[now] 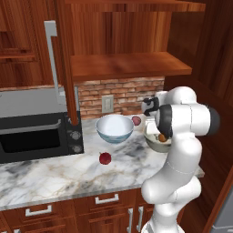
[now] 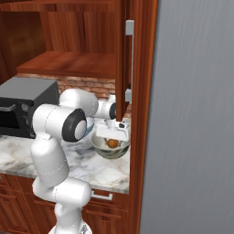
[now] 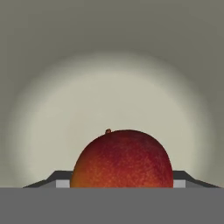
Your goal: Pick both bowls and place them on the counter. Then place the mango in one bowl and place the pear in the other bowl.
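Observation:
The grey-green bowl [image 1: 154,145] [image 2: 109,153] stands near the right end of the marble counter [image 1: 54,177] [image 2: 98,170]. My gripper [image 2: 112,138] [image 3: 121,182] reaches down into it, shut on the mango [image 1: 162,137] [image 2: 112,143] [image 3: 122,159]. A dark fingertip sits against each side of the fruit. The bowl's cream inside [image 3: 113,96] lies close behind the mango. The white floral bowl [image 1: 114,128] stands upright on the counter left of the grey-green one. The dark red pear [image 1: 105,158] lies on the marble in front of the white bowl.
A paler pinkish-red fruit [image 1: 136,120] lies by the brick wall behind the bowls. A black microwave [image 1: 36,132] [image 2: 23,105] takes the counter's left part. An open cabinet door [image 1: 63,59] [image 2: 124,59] hangs over the counter. A tall grey panel [image 2: 196,114] closes off the right side.

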